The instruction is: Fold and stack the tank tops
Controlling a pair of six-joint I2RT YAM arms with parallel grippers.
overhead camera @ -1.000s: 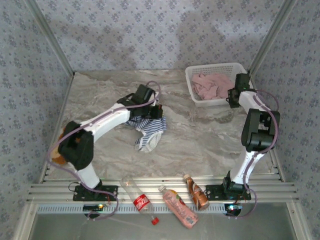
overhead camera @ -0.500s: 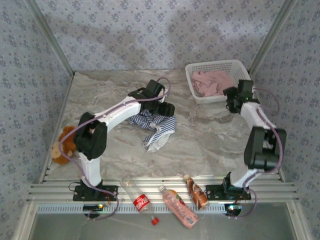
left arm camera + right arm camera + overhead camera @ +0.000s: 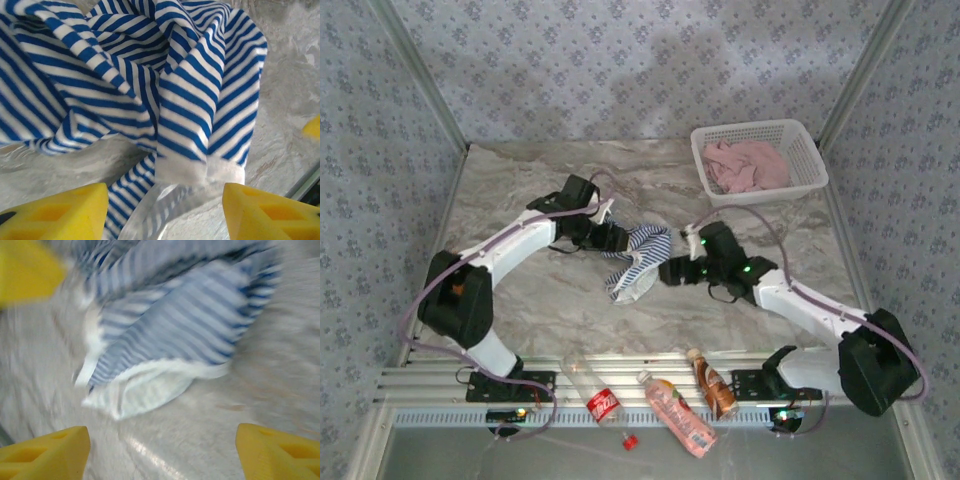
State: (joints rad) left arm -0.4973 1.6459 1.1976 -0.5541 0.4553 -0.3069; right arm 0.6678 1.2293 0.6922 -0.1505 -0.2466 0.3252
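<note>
The navy-and-white striped tank top [image 3: 638,258] lies crumpled in the middle of the table. My left gripper [image 3: 617,238] is at its left edge, open. In the left wrist view one striped strap [image 3: 131,192] lies loose between the yellow fingertips [image 3: 55,214] of the left gripper [image 3: 165,215]. My right gripper [image 3: 669,272] is just right of the top, open. In the blurred right wrist view the top's white hem [image 3: 150,385] lies ahead of the right gripper [image 3: 162,455], with bare table between the jaws. The pink tank top [image 3: 748,166] is bunched in the white basket [image 3: 812,160].
The basket stands at the back right by the wall. Three bottles lie on the front rail: a clear cola bottle [image 3: 596,396], a pink one [image 3: 678,414] and a brown one [image 3: 714,385]. Patterned walls close three sides.
The left gripper opened, let the striped top drop and drew back left. The right arm left the basket's edge, swung to the striped top's right side and opened.
</note>
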